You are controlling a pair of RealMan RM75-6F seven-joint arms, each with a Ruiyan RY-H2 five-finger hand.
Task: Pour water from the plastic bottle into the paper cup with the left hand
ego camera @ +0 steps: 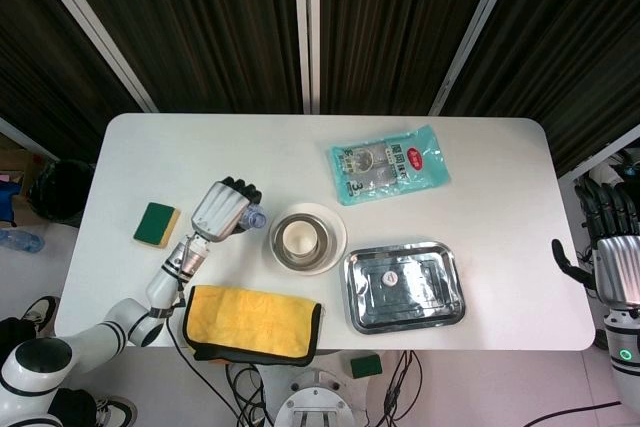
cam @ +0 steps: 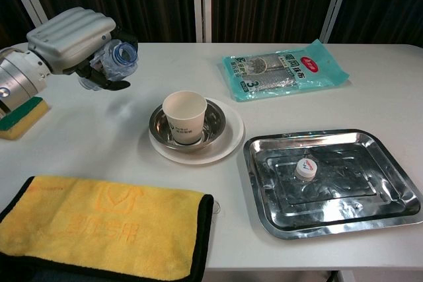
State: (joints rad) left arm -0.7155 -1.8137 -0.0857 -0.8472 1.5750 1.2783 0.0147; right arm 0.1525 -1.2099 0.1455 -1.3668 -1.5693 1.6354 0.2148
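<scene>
The table is carrying everything. Along its near edge toward the left corner a yellow towel is lying folded, probably ready for spills. Toward the near right corner a steel tray is keeping the bottle's cap from rolling away, so the bottle is already uncapped. A green packet is lying flat toward the far edge, right of centre, well apart from the pour.

The left hand is wrapping its fingers round the bottle, holding it in the air over the left part of the tabletop and tipping it so the open mouth is pointing toward the cup; the mouth is not yet over the rim. The cup is standing upright in a steel bowl on a white plate near the middle, likely to catch drips. A sponge is sitting by the left edge.

The right hand is hanging off the right edge, fingers apart, holding nothing.
</scene>
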